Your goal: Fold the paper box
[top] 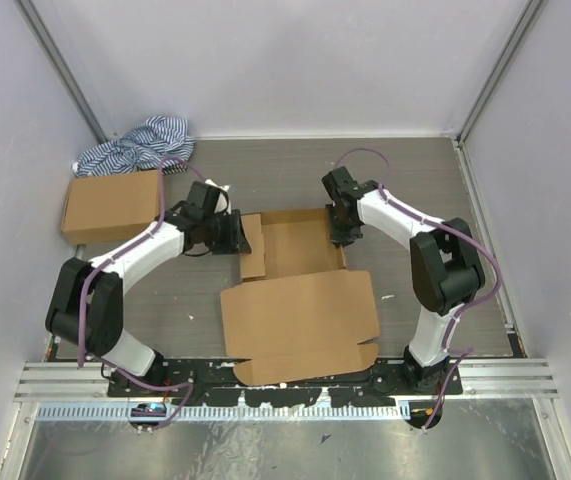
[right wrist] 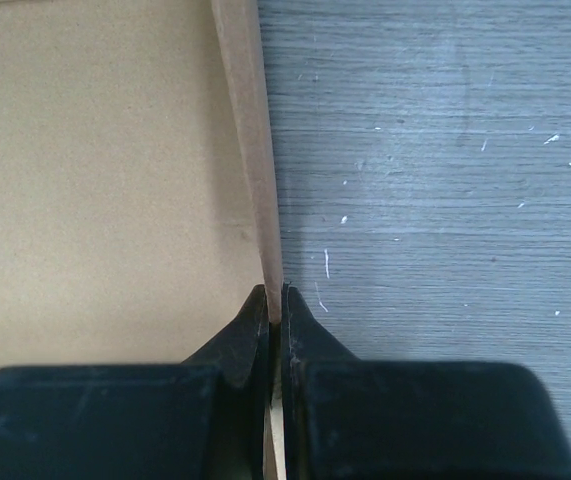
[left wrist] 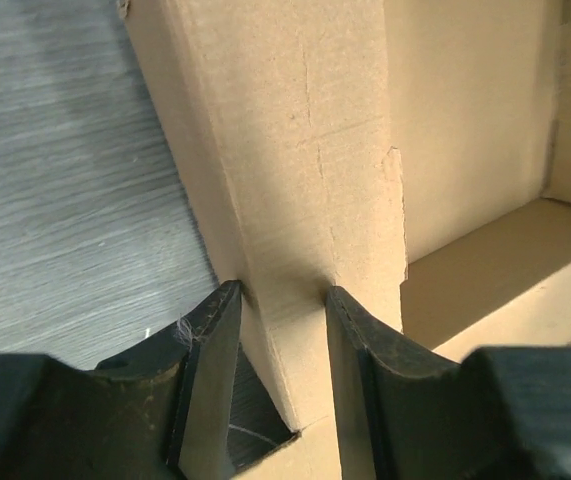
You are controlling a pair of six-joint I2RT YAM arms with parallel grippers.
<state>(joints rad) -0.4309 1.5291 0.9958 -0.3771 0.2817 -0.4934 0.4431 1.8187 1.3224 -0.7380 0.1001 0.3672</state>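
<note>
The paper box (top: 300,315) lies at the table's middle, a brown cardboard sheet partly folded. Its lid panel lies flat toward the arms, and the shallow tray part (top: 300,245) sits behind it with side walls raised. My left gripper (top: 239,235) is at the tray's left wall. In the left wrist view its fingers (left wrist: 210,340) are part open at that thick folded wall (left wrist: 295,150), so the left gripper (left wrist: 283,290) is not shut on it. My right gripper (top: 343,237) is at the right wall. There the right gripper (right wrist: 275,292) pinches the thin upright edge (right wrist: 250,130).
A smaller closed brown cardboard box (top: 110,205) sits at the left, with a striped blue-and-white cloth (top: 135,148) behind it. Pale enclosure walls stand on three sides. A metal rail (top: 285,385) runs along the near edge by the arm bases.
</note>
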